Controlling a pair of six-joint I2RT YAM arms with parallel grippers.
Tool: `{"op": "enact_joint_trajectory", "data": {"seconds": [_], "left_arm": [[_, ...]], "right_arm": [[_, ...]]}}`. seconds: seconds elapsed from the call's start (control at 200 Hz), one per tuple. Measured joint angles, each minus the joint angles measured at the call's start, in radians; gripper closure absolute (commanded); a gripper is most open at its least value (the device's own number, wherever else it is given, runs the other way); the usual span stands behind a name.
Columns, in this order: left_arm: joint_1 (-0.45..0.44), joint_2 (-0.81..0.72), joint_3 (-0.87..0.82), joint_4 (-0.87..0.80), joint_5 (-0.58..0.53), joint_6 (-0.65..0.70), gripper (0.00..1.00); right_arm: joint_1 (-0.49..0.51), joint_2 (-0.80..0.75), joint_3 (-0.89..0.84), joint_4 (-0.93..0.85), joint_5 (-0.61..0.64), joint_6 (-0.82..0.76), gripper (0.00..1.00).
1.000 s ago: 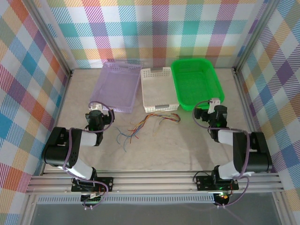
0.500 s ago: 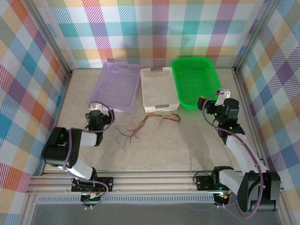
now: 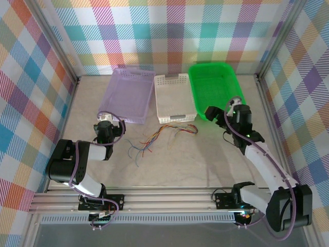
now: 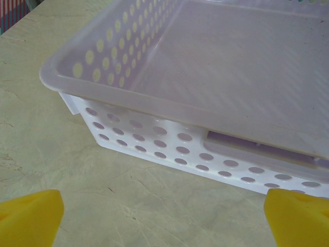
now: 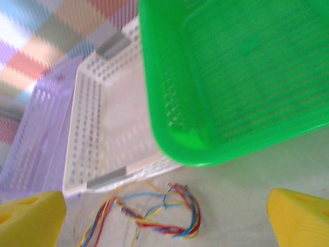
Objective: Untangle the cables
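Enclosed cell. Back wall (image 3: 169, 31), left wall (image 3: 25, 103) and right wall (image 3: 308, 77) are all covered in pastel plaid cloth: teal, purple, orange, yellow, white. Aluminium corner posts (image 3: 59, 51) stand at the rear corners. The tabletop (image 3: 180, 164) is beige with marble-like veining and a matte finish; the left wrist view shows the same surface close up (image 4: 41, 144). Slotted aluminium rails (image 3: 169, 200) run along the near edge. Light is even and diffuse, with soft, faint shadows.

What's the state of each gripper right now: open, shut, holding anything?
Left gripper: open, holding nothing.
Right gripper: open, holding nothing; the cables lie loose on the table, clear of its fingers.
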Motion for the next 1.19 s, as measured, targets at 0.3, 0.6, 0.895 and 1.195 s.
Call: {"op": "enact_joint_trajectory", "data": {"seconds": [0.3, 0.6, 0.895, 1.195], "left_arm": [[0.000, 0.000, 0.000, 0.000, 0.000, 0.000, 0.00], [0.000, 0.000, 0.000, 0.000, 0.000, 0.000, 0.00], [0.000, 0.000, 0.000, 0.000, 0.000, 0.000, 0.00], [0.000, 0.000, 0.000, 0.000, 0.000, 0.000, 0.00]], "right_arm": [[0.065, 0.068, 0.064, -0.124, -0.021, 0.023, 0.00], [0.227, 0.094, -0.074, -0.144, -0.068, 0.129, 0.00], [0.339, 0.141, -0.154, -0.032, -0.053, 0.326, 0.00], [0.342, 0.294, -0.159, 0.152, -0.017, 0.484, 0.00]]}}
